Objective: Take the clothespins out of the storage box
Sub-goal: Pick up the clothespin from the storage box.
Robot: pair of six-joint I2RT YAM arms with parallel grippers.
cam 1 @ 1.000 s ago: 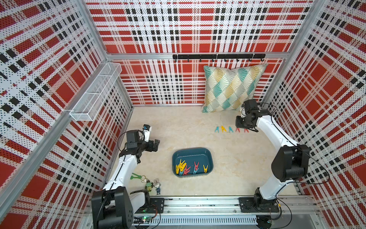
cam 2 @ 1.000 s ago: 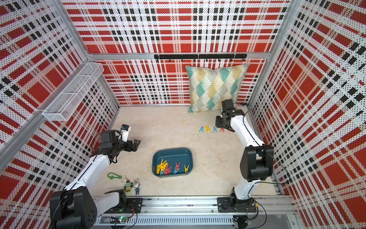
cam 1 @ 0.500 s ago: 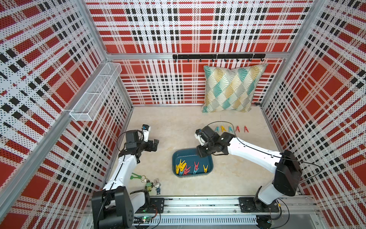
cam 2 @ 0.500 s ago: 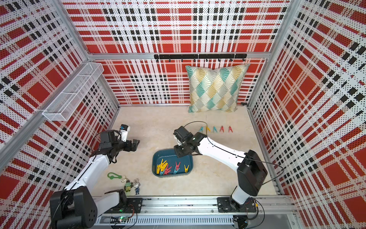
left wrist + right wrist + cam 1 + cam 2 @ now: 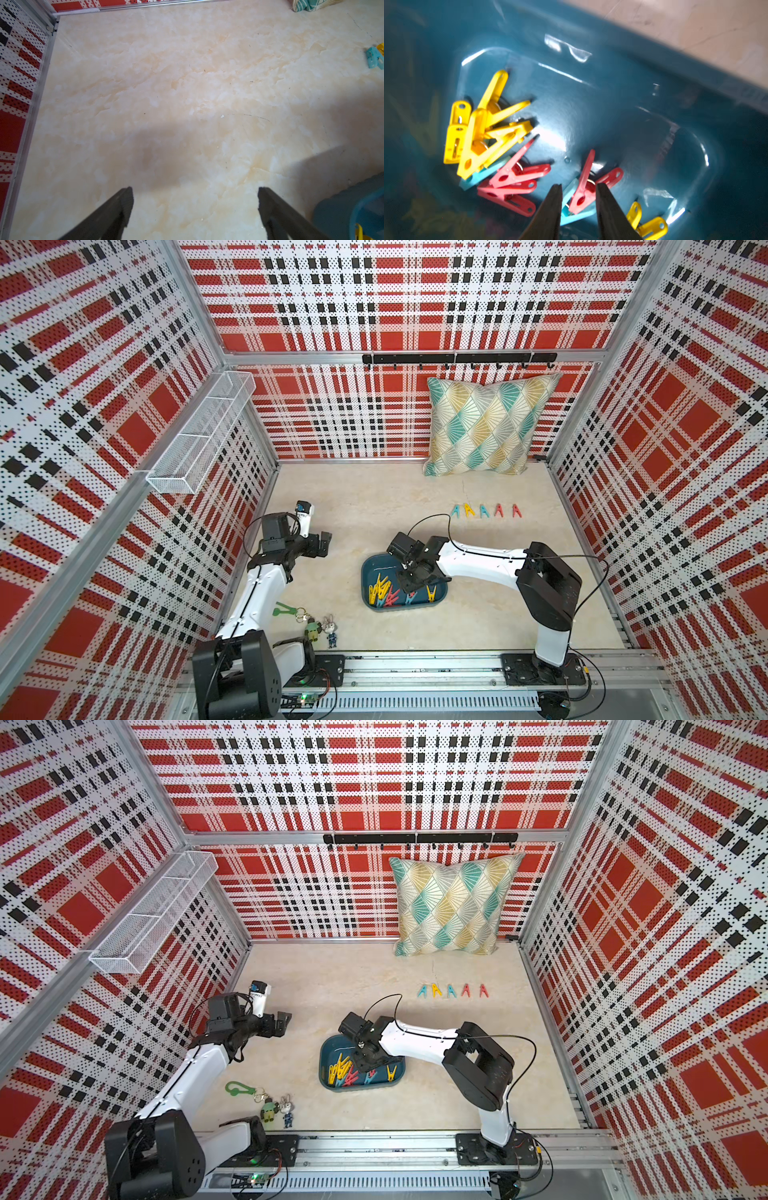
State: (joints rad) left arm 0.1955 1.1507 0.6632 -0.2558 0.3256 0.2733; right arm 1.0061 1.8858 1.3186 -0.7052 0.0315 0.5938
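The beige tabletop [image 5: 374,497] bears the teal storage box [image 5: 365,578] mid-front, a row of five clothespins [image 5: 484,511] behind it, a patterned pillow [image 5: 486,427] against the back wall and a green keychain clip [image 5: 284,609] front-left.

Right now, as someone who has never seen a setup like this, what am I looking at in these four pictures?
Two white robot arms stand at the near edge of a pale table inside plaid walls. Two pictures look down from overhead, nearly the same view; the other two come from a camera on each arm's wrist. Each arm ends in a two-fingered gripper. The left gripper is wide open over bare table, holding nothing. The right gripper is down in the blue tray, its jaws apart on either side of a red peg; nothing is lifted yet. The tray holds a heap of coloured pegs. Five more pegs lie in a row on the table, in front of a cushion. A green clip with little toys lies beside the left arm.
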